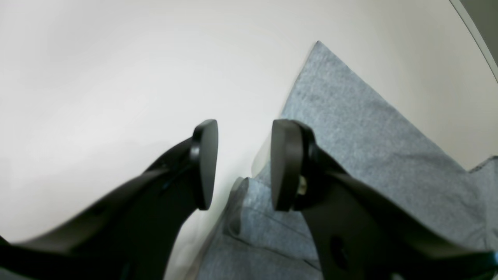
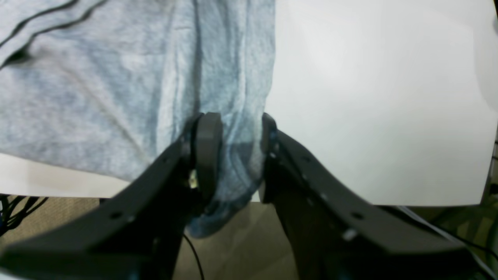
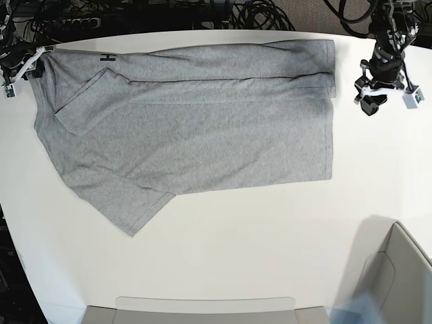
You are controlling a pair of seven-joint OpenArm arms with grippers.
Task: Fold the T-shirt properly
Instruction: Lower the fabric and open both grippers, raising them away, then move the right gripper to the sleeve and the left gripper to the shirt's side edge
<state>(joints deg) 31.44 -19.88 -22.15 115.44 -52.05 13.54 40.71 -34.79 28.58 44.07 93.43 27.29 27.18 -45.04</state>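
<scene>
T-shirt (image 3: 202,135) lies spread on white table (image 3: 256,250). Right gripper (image 2: 236,155), at ten o'clock, clamps its edge. Left gripper (image 1: 243,165), at two o'clock, stands parted, holding nothing.

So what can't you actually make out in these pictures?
- The T-shirt's lettering: base view shows only a small black mark at the far fold, too small to read.
- Right gripper: cloth sits between its fingers, but the right wrist view doesn't show whether they pinch it.
- Grey tray: cut off by the base view's corner.
</scene>
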